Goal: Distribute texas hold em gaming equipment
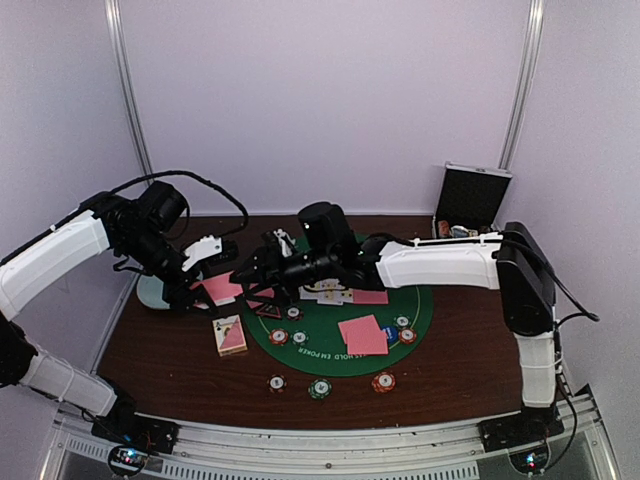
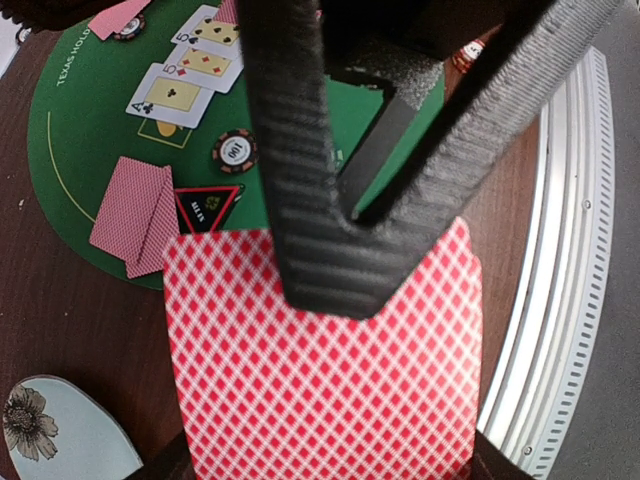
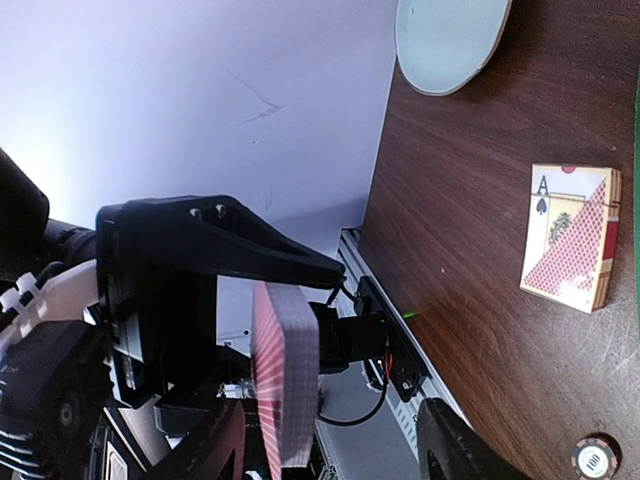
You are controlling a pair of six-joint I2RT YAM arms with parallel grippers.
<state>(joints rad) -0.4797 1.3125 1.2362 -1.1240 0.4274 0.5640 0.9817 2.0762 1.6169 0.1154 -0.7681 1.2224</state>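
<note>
Left end effector (image 2: pixel 350 260) clamping red-backed deck (image 2: pixel 320 390), right end effector (image 3: pixel 332 415) agape, brown table (image 1: pixel 170 360), green felt mat (image 1: pixel 415 300), lilac walls (image 1: pixel 330 100)

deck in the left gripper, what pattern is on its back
Red-and-white diamond lattice on the deck, clearest in the left wrist view.

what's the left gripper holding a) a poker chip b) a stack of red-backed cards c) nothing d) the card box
b: the left gripper is shut on a stack of red-backed cards, whose thickness shows edge-on in the right wrist view.
</note>
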